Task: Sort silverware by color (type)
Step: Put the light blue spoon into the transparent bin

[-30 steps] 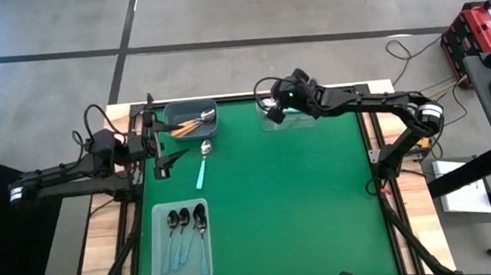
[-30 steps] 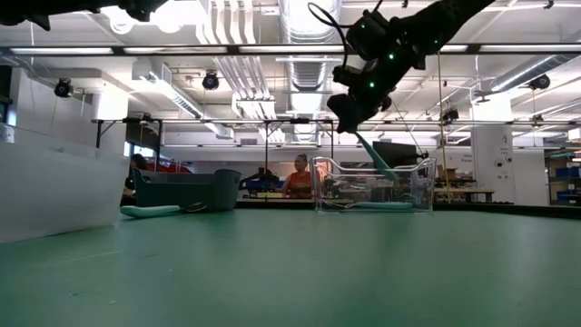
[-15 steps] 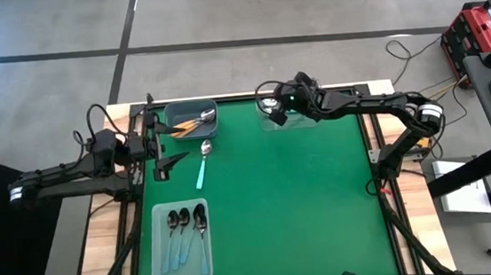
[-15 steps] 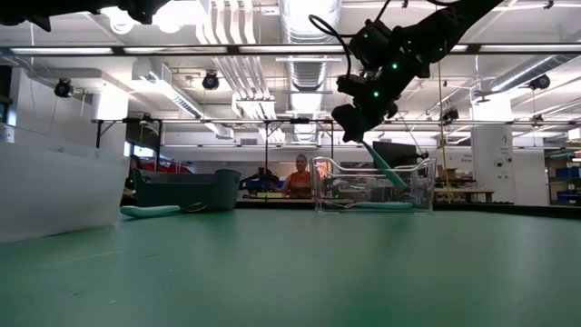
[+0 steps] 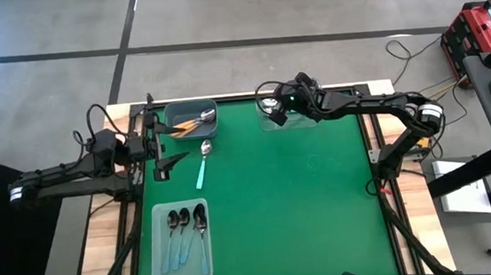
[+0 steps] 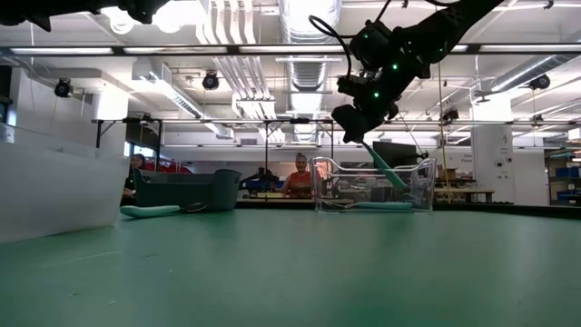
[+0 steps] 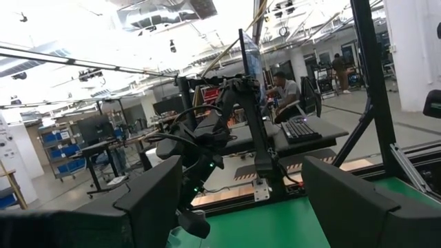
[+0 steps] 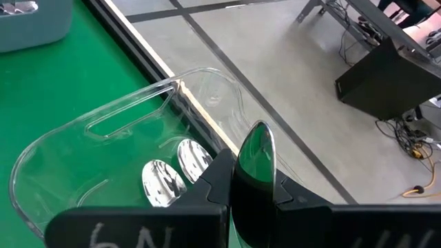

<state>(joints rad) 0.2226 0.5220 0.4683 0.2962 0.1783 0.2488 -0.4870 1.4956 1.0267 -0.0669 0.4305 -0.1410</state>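
The spoon we care about right now is the teal-handled spoon (image 8: 256, 153), pinched in the right gripper (image 6: 356, 127) with its fingers clenched on the neck, so the shiny bowl pokes out past the fingertips in the right wrist view and the teal handle hangs down at a slant below them in the low view, over the clear bin (image 5: 285, 118). Two more silver bowls already lie inside that bin, just beyond the fingers. Our guess is these things are light, stiff and pretty slick: polished metal bowl, smooth handle, so a pinch on the flat of the neck or handle seems the safest spot, since the rounded bowl would likely squirt out. Nothing fragile here, so a short drop into the bin shouldn't hurt it, though it may clatter against the other two. Further out, another loose teal spoon (image 5: 203, 162) lies flat on the green desk (image 5: 305, 203), just beside the left gripper (image 5: 169, 163), whose fingers stand spread and hold nothing. Lying flat like that, it'll probably be fiddly to get under, so we'd go for the handle middle. Past those fingers sits the grey bin (image 5: 191, 118) with the orange-handled spoons (image 5: 187, 125), and the dark spoons (image 5: 187, 229) rest in the pale tray (image 5: 181, 243) well away from both arms.
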